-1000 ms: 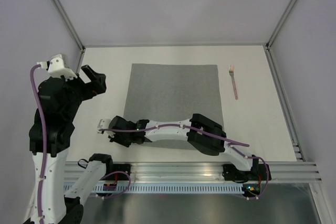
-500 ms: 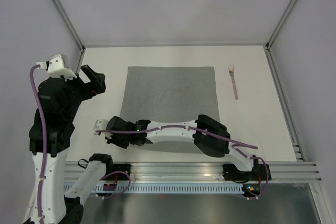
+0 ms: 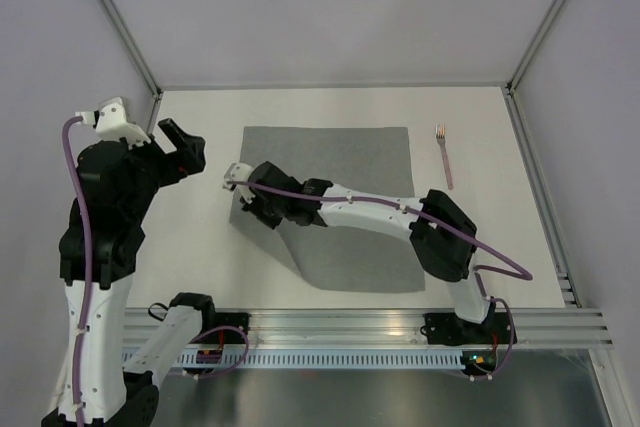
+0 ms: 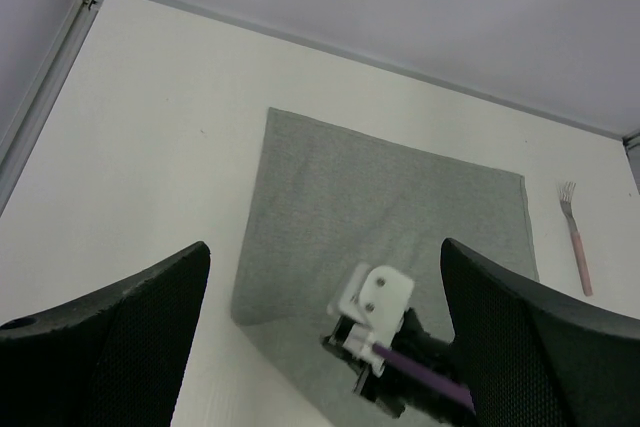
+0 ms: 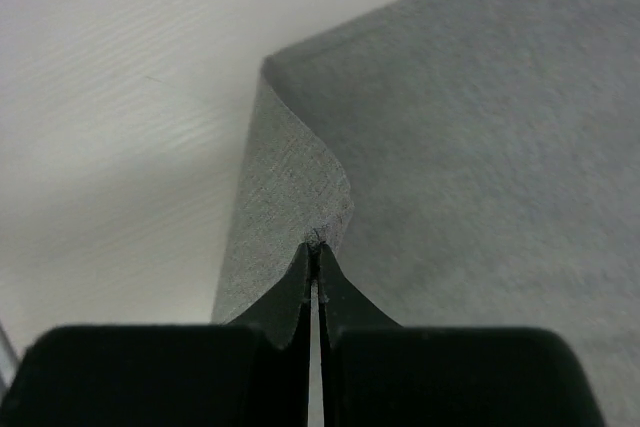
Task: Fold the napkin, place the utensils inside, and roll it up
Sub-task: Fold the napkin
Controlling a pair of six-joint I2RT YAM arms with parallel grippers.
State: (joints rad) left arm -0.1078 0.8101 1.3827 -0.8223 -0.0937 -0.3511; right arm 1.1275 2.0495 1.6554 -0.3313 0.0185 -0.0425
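napkin: grey cloth spread on the bench, most of it flat; its near-left corner is lifted and turned over its own left part, leaving a slanted fold edge on that side
right claw: pinched tight on that lifted corner, tips closed on the fabric, held over the napkin's left edge, about halfway along it
left claw: spread wide, holding nothing, raised off the napkin's left side, near its far-left corner
fork: pink handle, lies just right of the napkin's far-right corner, apart from the cloth; no other utensil shows
step: the first fold, judged barely begun
doing it well: carry the corner low and straight toward the napkin's far-right corner, so the cloth folds along its diagonal; keep the pinch firm until the cloth lies down, then let go without tugging
watch: one held corner pulls a slanted crease, which may stray off the diagonal; the free claw could pin the far edge against sliding
risk: lifting too high may drag the whole napkin along the bench and skew it
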